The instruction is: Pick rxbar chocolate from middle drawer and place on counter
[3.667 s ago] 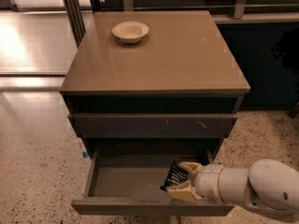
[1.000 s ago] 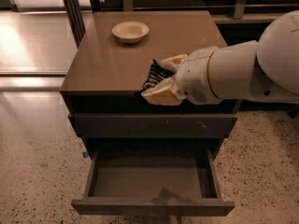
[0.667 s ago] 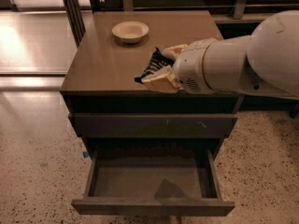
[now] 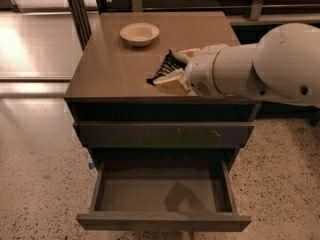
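Clamped between the tan fingers (image 4: 170, 83) of the two-finger gripper (image 4: 173, 70): a small flat black wrapped rxbar chocolate (image 4: 163, 67), tilted, with rows of white print too small to read. Held over the front middle of the glossy tan-beige counter (image 4: 107, 71), near its front edge; not touching the top. Reaching in from the right, a bulky white arm (image 4: 260, 66), roughly level, wrist towards the left. At the back of the counter, well apart from the gripper, a shallow cream bowl (image 4: 139, 33). Bare tan surface to the left of the gripper. Below, a closed dark drawer front with pale scratches (image 4: 165, 134); under that, the wide dark grey-brown middle drawer (image 4: 162, 222) pulled out over speckled floor (image 4: 40, 184), grey inner floor showing.
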`<state>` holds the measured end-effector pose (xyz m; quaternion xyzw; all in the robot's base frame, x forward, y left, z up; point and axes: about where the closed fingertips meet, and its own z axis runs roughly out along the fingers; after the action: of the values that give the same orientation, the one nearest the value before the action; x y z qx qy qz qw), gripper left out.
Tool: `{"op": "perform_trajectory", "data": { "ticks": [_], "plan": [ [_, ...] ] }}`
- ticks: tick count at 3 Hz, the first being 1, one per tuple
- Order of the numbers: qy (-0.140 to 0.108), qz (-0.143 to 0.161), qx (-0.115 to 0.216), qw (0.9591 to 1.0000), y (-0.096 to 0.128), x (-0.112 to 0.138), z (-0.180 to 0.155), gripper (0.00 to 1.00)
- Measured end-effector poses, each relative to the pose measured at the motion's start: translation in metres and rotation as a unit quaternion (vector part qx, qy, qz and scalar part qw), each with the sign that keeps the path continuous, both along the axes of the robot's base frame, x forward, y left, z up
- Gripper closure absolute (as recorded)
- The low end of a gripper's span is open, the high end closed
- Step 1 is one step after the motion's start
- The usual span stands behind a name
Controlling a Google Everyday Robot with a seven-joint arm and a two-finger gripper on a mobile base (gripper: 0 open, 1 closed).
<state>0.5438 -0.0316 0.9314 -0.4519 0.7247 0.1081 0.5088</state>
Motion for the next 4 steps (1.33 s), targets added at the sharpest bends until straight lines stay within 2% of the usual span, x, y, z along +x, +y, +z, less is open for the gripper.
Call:
{"op": "perform_trajectory", "data": {
  "ticks": [1,2,3,4],
  "plan": [
    [-0.001,0.001,0.000,1.0000,0.000,0.001,0.000,1.00],
    [-0.007,0.032,0.008,0.9994,-0.008,0.031,0.000,1.00],
    [0.001,0.076,0.012,0.9970,-0.014,0.068,-0.003,1.00],
    [0.018,0.101,0.013,0.9946,-0.026,0.098,-0.014,1.00]
  ]
}}
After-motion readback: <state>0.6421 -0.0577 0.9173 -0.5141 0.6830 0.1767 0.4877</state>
